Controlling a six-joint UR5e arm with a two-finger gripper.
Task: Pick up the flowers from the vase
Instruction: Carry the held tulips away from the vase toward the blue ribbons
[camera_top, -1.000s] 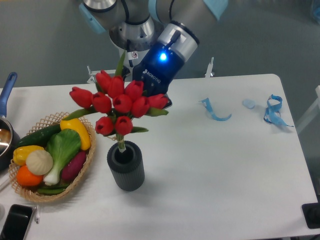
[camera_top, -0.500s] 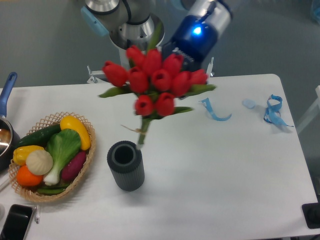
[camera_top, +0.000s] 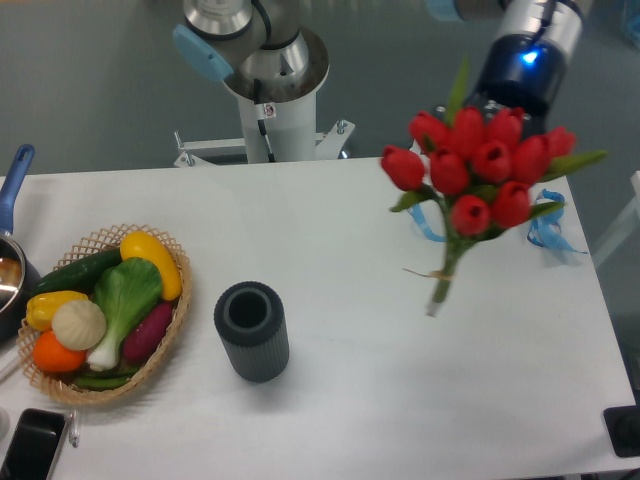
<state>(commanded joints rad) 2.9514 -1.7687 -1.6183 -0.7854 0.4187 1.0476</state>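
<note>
My pincer (camera_top: 505, 125): hanging above table's right half, fingers hidden behind blooms, grasping flowers (camera_top: 478, 170).
Flowers: hanging in air, clear of vase, stems pointing down-left, tips off table (camera_top: 380, 380).
Vase (camera_top: 252, 331): standing upright, mouth open, left of table centre, well apart from flowers.
Wicker basket (camera_top: 110, 385): sitting near table's left edge, holding toy vegetables (camera_top: 110, 305).
Blue ribbon scraps (camera_top: 548, 225): lying near far right corner.

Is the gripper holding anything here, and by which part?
The flowers, lifted clear of the vase; the gripper sits behind the blooms, so the exact hold is hidden.
</note>
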